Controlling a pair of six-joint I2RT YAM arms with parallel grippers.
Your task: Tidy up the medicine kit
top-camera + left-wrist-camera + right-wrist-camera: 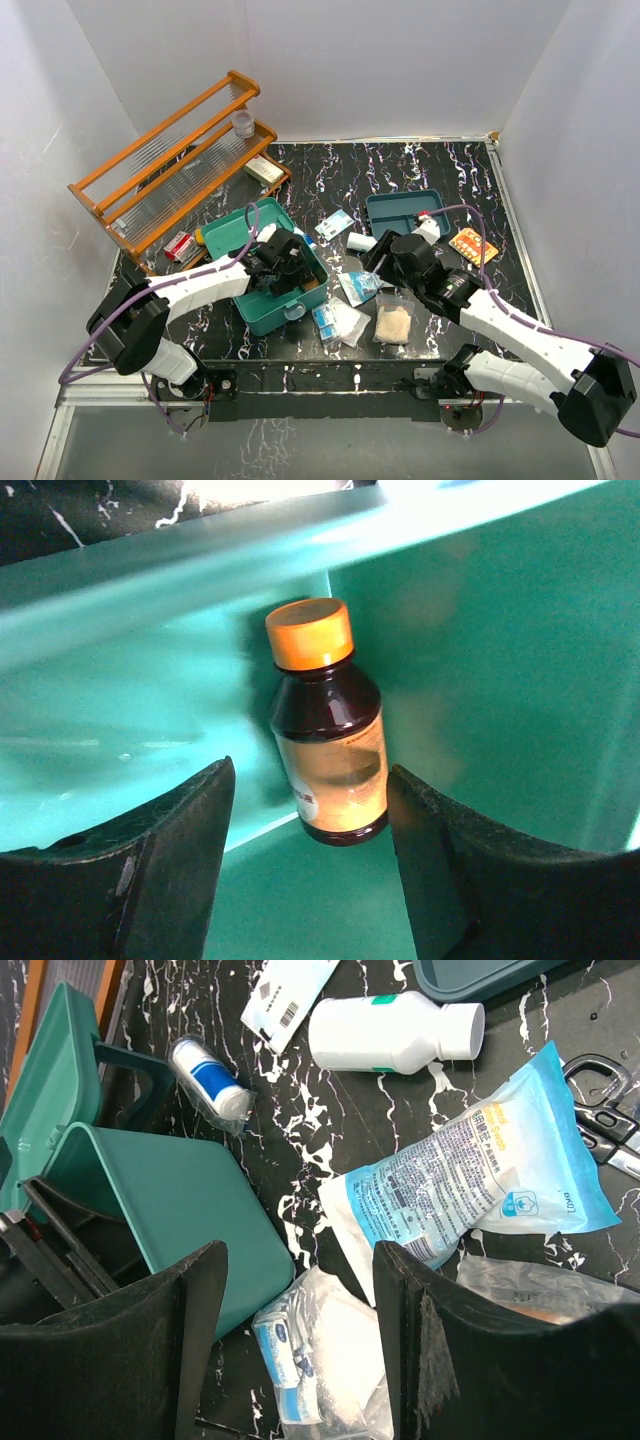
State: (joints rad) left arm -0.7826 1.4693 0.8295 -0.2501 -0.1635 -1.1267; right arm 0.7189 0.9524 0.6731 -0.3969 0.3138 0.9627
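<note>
reaching inward with white left arm [195,287], black two-finger left claw [310,780] tipped down, fingers parted, gripping nothing. stretching white right arm [512,327] inward too, black right claw [300,1260] spread, empty.

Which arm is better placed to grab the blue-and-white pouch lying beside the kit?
Right. The right gripper hangs open just short of the pouch; the left gripper is down inside the medicine kit, by the brown bottle.

An orange rack [175,165] stood at the far left, a teal tray [395,212] well to its right. A white bottle [390,1032] lay on its side near a blue pouch [470,1185], scissors [610,1135] beside it.
</note>
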